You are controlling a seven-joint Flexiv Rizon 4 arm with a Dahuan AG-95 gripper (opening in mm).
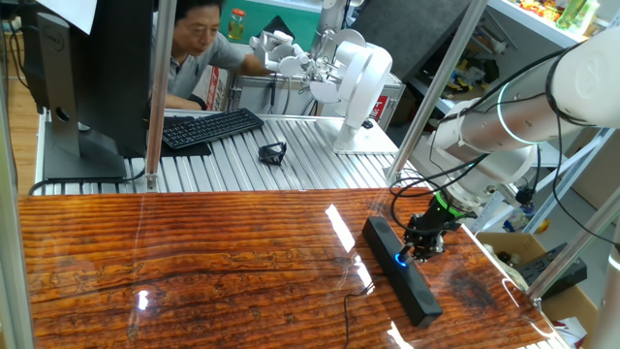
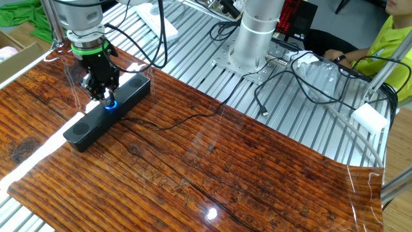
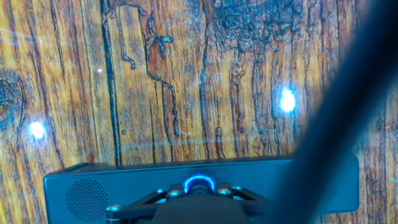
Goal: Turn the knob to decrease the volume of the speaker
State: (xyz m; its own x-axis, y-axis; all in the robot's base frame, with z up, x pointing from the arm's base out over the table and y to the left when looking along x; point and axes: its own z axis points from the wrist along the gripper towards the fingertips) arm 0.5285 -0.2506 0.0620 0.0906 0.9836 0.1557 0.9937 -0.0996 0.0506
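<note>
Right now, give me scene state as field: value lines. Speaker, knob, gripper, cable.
speaker: long black bar lying flat on the wooden table
knob: blue-lit ring on the speaker, right at the fingertips
gripper: directly above the knob, pointing down; contact and finger state not discernible
cable: thin, black, trails from the speaker across the table

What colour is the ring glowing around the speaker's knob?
Blue. The glow around the knob on the speaker shows best in the hand view.
</note>
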